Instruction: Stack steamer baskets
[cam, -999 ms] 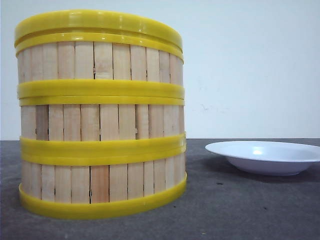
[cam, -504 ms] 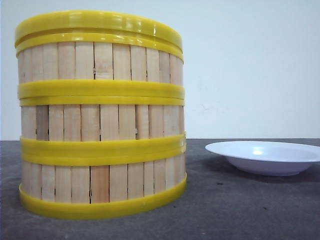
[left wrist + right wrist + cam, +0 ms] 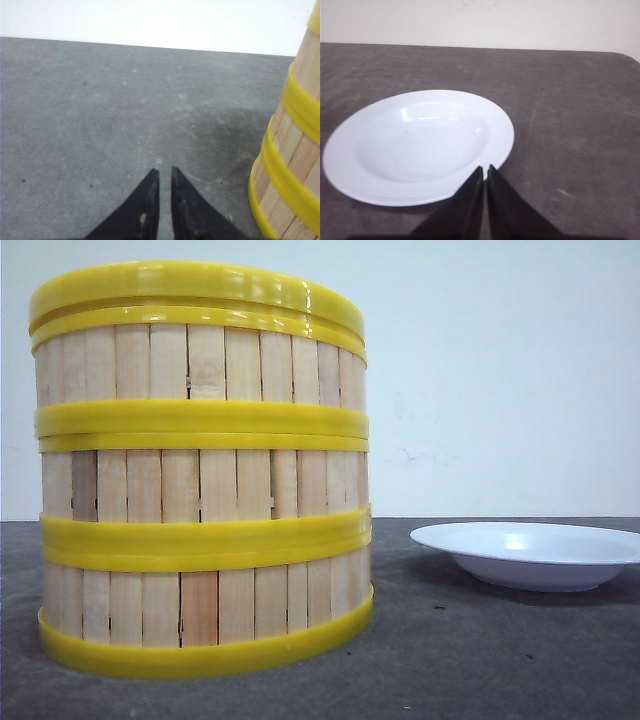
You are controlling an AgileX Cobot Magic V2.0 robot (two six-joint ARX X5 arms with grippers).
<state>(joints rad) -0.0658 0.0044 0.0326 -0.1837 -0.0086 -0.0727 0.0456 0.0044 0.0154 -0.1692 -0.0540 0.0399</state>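
Observation:
Three steamer baskets stand stacked in one column on the left of the front view: bottom basket point(image 3: 200, 605), middle basket point(image 3: 200, 480), top basket point(image 3: 200, 360). Their yellow rims line up and the pale slats stand upright. No gripper shows in the front view. In the left wrist view, the stack point(image 3: 295, 165) rises beside my left gripper point(image 3: 164, 170), which hangs over bare grey table, apart from it. Its black fingers are shut with only a thin slit and nothing between them. My right gripper point(image 3: 485, 167) is shut and empty, its tips over the near rim of the white dish.
A shallow white dish point(image 3: 530, 555) sits on the grey table point(image 3: 450, 660) to the right of the stack; the right wrist view shows the dish point(image 3: 415, 145) with nothing in it. A pale wall stands behind the table's far edge.

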